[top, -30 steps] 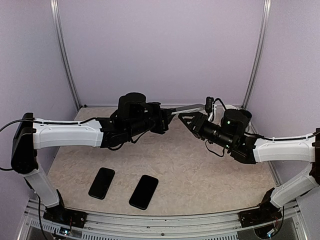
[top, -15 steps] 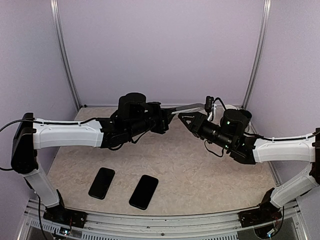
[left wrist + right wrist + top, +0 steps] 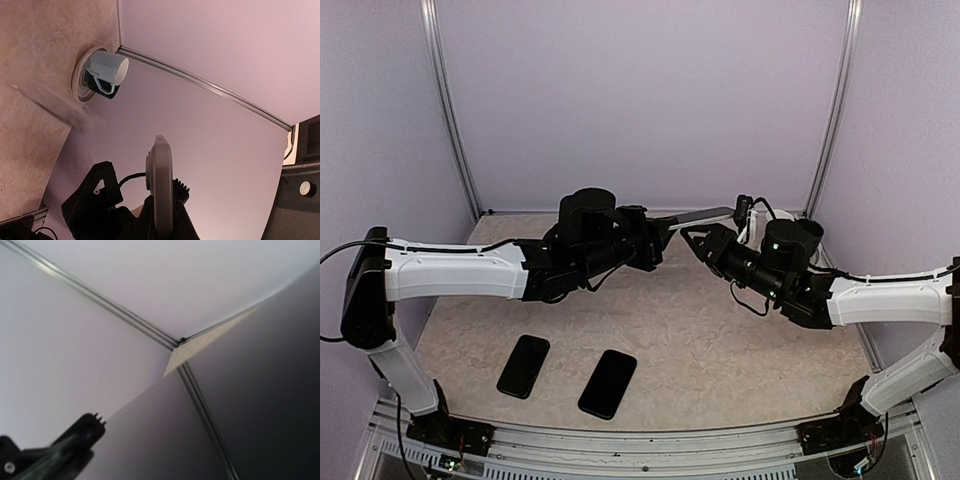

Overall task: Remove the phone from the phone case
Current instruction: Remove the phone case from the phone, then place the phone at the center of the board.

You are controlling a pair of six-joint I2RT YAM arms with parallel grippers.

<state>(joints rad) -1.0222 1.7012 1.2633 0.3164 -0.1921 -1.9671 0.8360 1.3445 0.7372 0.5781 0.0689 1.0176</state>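
At the left, near the front edge of the beige marbled surface (image 3: pixel 720 350), two black slab-shaped phones (image 3: pixel 523 366) lie flat side by side, well apart from the work. Above them the left tool (image 3: pixel 161 222) is raised in mid-air. Its jaws are pressed together on one end of the thin grey phone (image 3: pixel 161 185), so the slab sticks out edge-on toward the right arm. In the top view that phone hangs high over the back of the surface, between the two arms. The right tool (image 3: pixel 694 240) sits just below the free end. Its jaws are spread, though only one dark finger (image 3: pixel 75 440) shows in its own view. The clear case has just come off the phone and is falling to the table. The left pinch should hold firm, so the slab doesn't twist loose.
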